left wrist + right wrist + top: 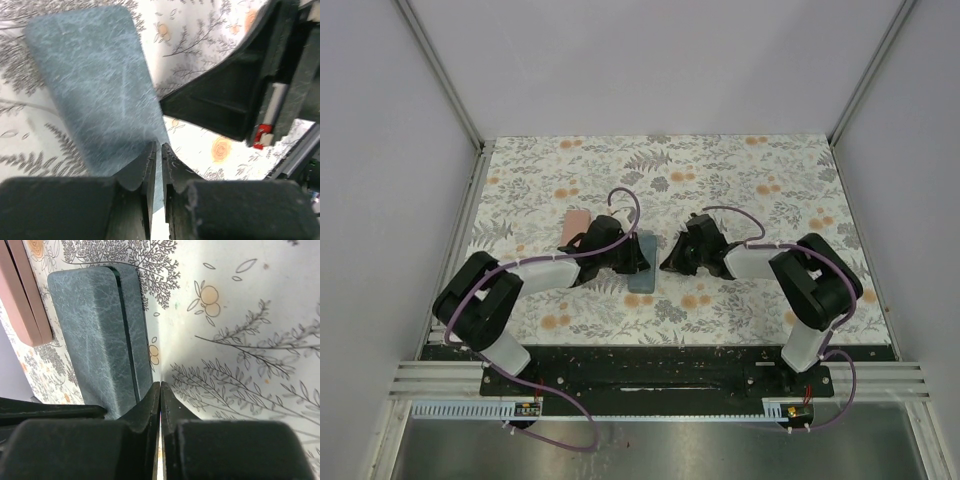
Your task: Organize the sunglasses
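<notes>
No sunglasses show in any view. A grey-blue case (643,272) lies between my two grippers at the table's middle. The left gripper (632,256) sits at its left side; in the left wrist view its jaws (158,148) stand all but together over the case's (95,95) near corner, with nothing between them. My right gripper (671,262) is at the case's right side. In the right wrist view its jaws (160,386) are pressed together and empty, right beside the case's (95,325) long edge with its dark seam.
A pink case (576,224) lies just left of the grey-blue one, behind my left arm, and shows as a strip (27,295) in the right wrist view. The right arm's black body (240,95) fills the left wrist view's right side. The floral tablecloth (740,180) covers the table.
</notes>
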